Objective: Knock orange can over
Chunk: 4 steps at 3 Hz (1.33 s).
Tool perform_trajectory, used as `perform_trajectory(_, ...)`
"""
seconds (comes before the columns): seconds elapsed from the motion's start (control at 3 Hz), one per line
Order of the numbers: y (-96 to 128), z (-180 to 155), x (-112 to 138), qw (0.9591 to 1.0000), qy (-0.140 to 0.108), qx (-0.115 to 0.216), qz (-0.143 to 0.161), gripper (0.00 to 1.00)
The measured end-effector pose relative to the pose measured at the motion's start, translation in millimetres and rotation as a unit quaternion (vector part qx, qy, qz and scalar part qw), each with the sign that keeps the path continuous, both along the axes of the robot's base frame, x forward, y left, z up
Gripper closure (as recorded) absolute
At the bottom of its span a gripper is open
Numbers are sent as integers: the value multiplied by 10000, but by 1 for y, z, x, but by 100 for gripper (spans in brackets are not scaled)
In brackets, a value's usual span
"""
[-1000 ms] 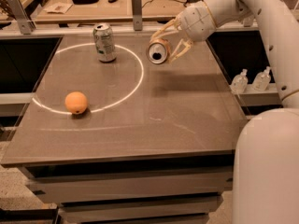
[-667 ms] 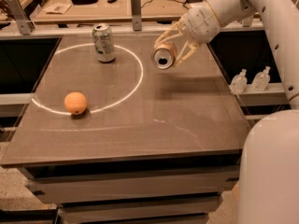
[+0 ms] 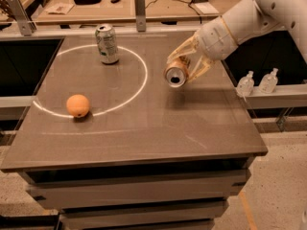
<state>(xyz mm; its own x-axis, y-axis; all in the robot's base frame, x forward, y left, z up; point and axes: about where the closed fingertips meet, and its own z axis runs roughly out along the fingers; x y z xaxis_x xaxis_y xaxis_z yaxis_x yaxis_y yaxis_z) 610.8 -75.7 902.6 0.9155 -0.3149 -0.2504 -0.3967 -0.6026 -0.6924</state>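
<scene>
So the gripper [image 3: 181, 69] sits over the right rear part of the table [image 3: 144, 138], and its two fingers are clamped around the orange can [image 3: 175, 75]. The can is already tipped onto its side, with the silver top facing the camera. The can's side isn't touching the tabletop but hanging above it. My take is that the tipping part is basically done and what's left is setting it down and letting go cleanly. I'd ease it down until the body rests flat on the table, then open the fingers slowly and back straight out, so nothing flicks it. A can on its side rolls easily and the right edge of the table is fairly near, so no sideways nudge on the way out. The silver-green can [image 3: 107, 43] stands upright at the back inside the white ring [image 3: 144, 78], and the orange fruit [image 3: 77, 105] sits at the ring's front left. Both are well apart from the gripper, so they're no worry. Compared with a second ago, the gripper and can have come forward and a bit to the right. The big white chunk of arm that filled the lower right corner is gone from view, while the fruit and the other can haven't budged.
</scene>
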Motion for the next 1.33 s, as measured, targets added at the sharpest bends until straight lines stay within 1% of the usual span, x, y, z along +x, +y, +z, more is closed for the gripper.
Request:
perform_trajectory(0.33, 2, -14, -15, 9996, -219, -41, -157, 100)
perform_trajectory(0.67, 3, -27, -27, 9987, -473, -118, -142, 100)
perform_trajectory(1.0, 2, -40, -33, 9981, -543, -275, -118, 96)
perform_trajectory(1.33, 4, -39, -33, 9982, -532, -256, -105, 73)
